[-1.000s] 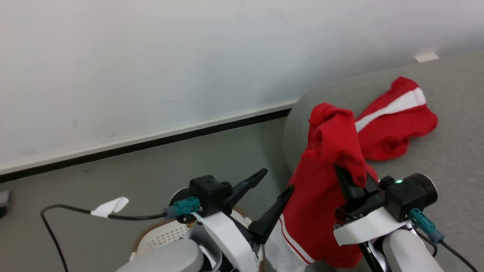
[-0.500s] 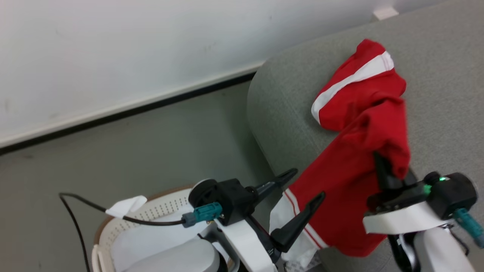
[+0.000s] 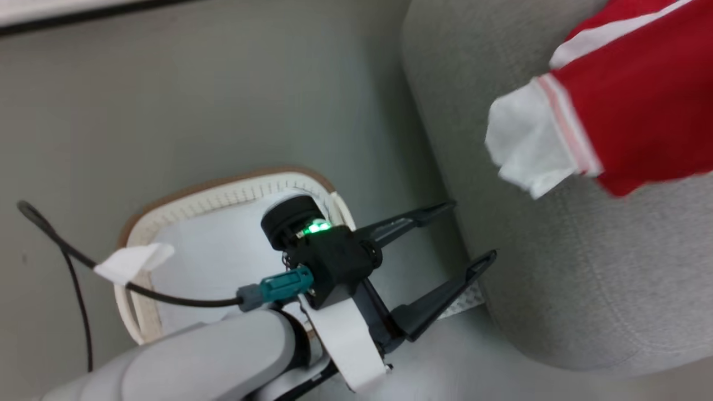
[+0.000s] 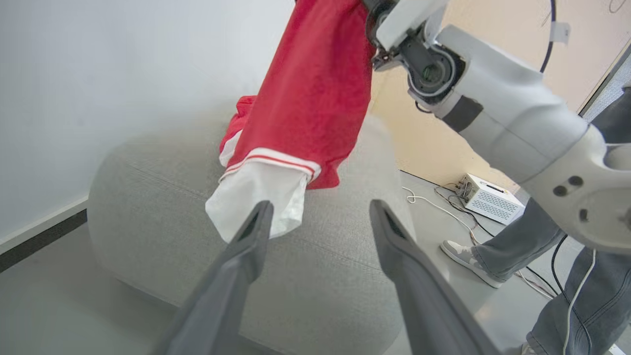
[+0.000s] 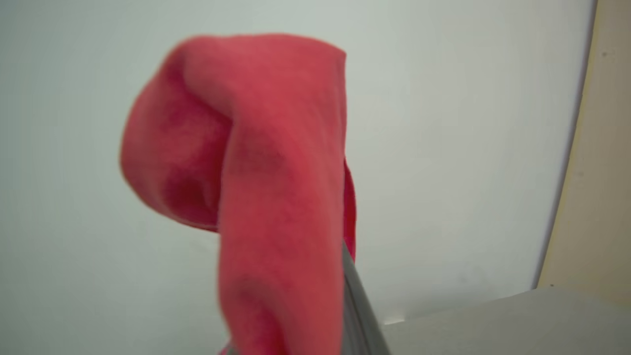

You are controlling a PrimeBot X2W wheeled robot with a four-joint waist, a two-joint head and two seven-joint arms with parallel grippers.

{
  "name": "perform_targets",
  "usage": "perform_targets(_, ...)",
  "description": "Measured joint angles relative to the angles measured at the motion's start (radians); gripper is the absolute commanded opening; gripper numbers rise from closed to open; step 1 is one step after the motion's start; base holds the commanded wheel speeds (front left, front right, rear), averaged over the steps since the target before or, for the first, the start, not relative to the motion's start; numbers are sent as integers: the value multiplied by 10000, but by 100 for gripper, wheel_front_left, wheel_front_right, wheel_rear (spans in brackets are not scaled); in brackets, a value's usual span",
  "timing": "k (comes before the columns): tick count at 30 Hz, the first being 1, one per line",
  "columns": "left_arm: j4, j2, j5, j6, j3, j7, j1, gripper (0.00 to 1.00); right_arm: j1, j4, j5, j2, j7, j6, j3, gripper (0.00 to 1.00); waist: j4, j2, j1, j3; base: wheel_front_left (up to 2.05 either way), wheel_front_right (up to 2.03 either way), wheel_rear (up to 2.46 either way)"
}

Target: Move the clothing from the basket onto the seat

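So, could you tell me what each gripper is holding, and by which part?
The right gripper holds the red garment by a bunched fold at its top; its white cuff hangs lowest. The left gripper is open and empty.

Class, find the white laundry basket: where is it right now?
In the head view, lower left, the basket sits on the floor left of the seat, partly under the open left gripper.

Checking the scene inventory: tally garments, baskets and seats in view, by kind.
Red garments: 2 (hanging garment, lying garment behind it)
Basket: 1
Seat: 1
Total: 4
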Motion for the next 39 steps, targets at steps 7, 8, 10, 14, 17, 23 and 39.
perform_targets(7, -571, 583, 44, -8, 443, 40, -390, 100, -2708, 366, -863, -1124, 1360, 0, -2585, 0, 466, 0, 1, 1623, 0, 0, 0)
perform_targets(8, -608, 656, 44, -6, 500, 4, -403, 100, -2907, 510, -1124, -1231, 1482, 2, -2857, 0, 547, 0, 1, 1805, 0, 0, 0)
perform_targets(10, -679, 784, 36, 36, 591, -56, -403, 100, -3175, 865, -1557, -1429, 1622, 0, -3396, 0, 722, 0, 0, 2134, 0, 0, 0)
perform_targets(14, -723, 1057, -10, 56, 713, -222, -377, 100, -3241, 1779, -2485, -1384, 1611, 0, -4472, 0, 1087, 0, 0, 2642, 0, 0, 0)
perform_targets(17, -686, 1223, -123, 109, 803, -395, -198, 100, -3010, 2635, -3127, -999, 1369, 0, -5162, 0, 1333, -1, 0, 2851, 0, 0, 0)
perform_targets(23, -596, 1503, -257, 247, 788, -658, 319, 100, -2700, 3935, -3870, -370, 324, 0, -6320, 100, 1467, -1, -2, 2779, 0, 0, 0)
perform_targets(39, 562, 1507, -953, 796, 1643, -1624, 2220, 100, 646, 3342, -3444, 247, -702, 2, -3992, 100, 1363, -1, -3, 593, 0, 0, 0)
